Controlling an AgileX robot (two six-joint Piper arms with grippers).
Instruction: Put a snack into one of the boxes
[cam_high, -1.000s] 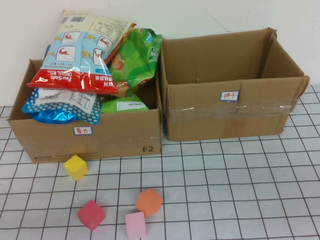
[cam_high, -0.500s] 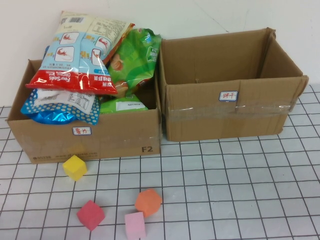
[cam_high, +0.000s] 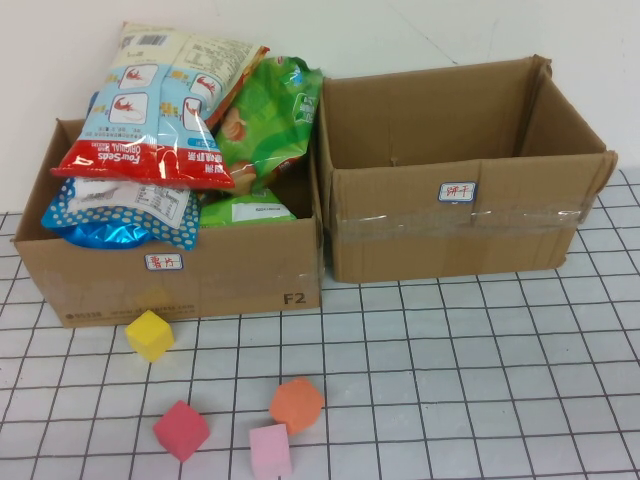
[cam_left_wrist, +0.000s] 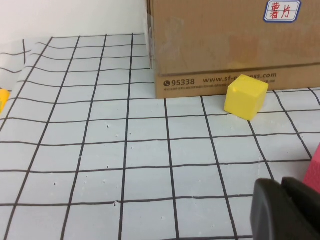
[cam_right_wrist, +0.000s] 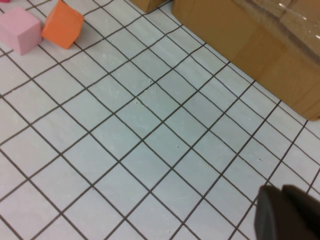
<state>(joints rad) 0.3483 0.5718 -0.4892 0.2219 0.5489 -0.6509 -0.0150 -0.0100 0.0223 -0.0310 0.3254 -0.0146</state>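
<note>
Two brown cardboard boxes stood side by side on the white black-gridded counter (cam_high: 480, 380). The left cardboard box (cam_high: 230, 280) held the snacks, four bags as far as could be counted: a red, white and blue crisp bag (cam_high: 160, 110) on top, a green bag (cam_high: 265, 115) leaning beside it, a blue dotted bag (cam_high: 120, 215) underneath and a second green pack (cam_high: 245, 210) low inside. The right cardboard box (cam_high: 460, 235) showed only bare walls. Four foam cubes lay in front of the left box: one yellow cube (cam_high: 150, 334) just beside its front wall, one red cube (cam_high: 181, 429), one orange cube (cam_high: 297, 404) and one pink cube (cam_high: 270, 450) touching or nearly touching the orange one.

The high view showed both boxes and every snack but neither arm. The left wrist view showed the left pincer (cam_left_wrist: 285, 210), pressed together, well above the counter near the red cube, plus the box's printed lower edge. The right wrist view showed the right pincer (cam_right_wrist: 287, 212), also pressed together and holding nothing, over bare grid in front of the right box, with the pink and orange cubes well apart from it
</note>
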